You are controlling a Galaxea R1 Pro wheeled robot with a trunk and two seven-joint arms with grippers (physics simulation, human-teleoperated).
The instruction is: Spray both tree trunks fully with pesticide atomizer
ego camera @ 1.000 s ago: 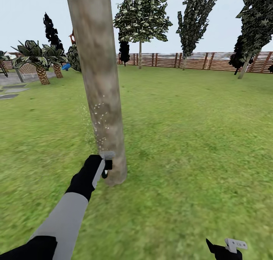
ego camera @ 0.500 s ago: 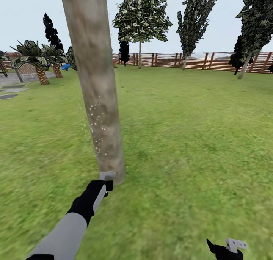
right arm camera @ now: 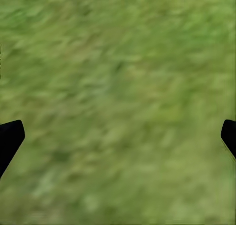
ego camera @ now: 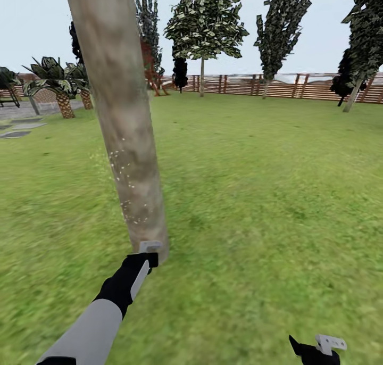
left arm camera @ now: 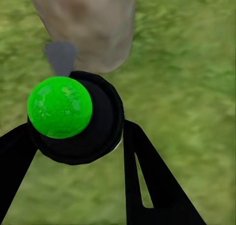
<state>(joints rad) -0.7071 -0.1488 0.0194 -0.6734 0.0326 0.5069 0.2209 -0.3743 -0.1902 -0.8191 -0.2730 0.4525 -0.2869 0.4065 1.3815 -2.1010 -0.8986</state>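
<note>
A thick mottled grey-brown tree trunk [ego camera: 127,141] rises just ahead on the left, with whitish pesticide specks [ego camera: 126,180] scattered over its lower part. My left gripper [ego camera: 149,252] is low at the trunk's base, shut on the pesticide atomizer [ego camera: 153,259]. In the left wrist view the atomizer [left arm camera: 83,131] is a black round body with a green ball on it, held between the two black fingers [left arm camera: 147,180], its grey nozzle toward the trunk [left arm camera: 88,23]. My right gripper [ego camera: 317,349] hangs low at the right over grass, open [right arm camera: 118,136].
Green lawn [ego camera: 266,184] spreads all around. A brown slat fence [ego camera: 276,85] runs along the back with thin-trunked trees [ego camera: 205,30] before it. Palms [ego camera: 58,83] and grey paving [ego camera: 21,128] lie at the far left.
My left gripper dropped from partway up the trunk to its base, still holding the atomizer. The camera then shifted, so the trunk sits further left in the picture. The right gripper is unmoved.
</note>
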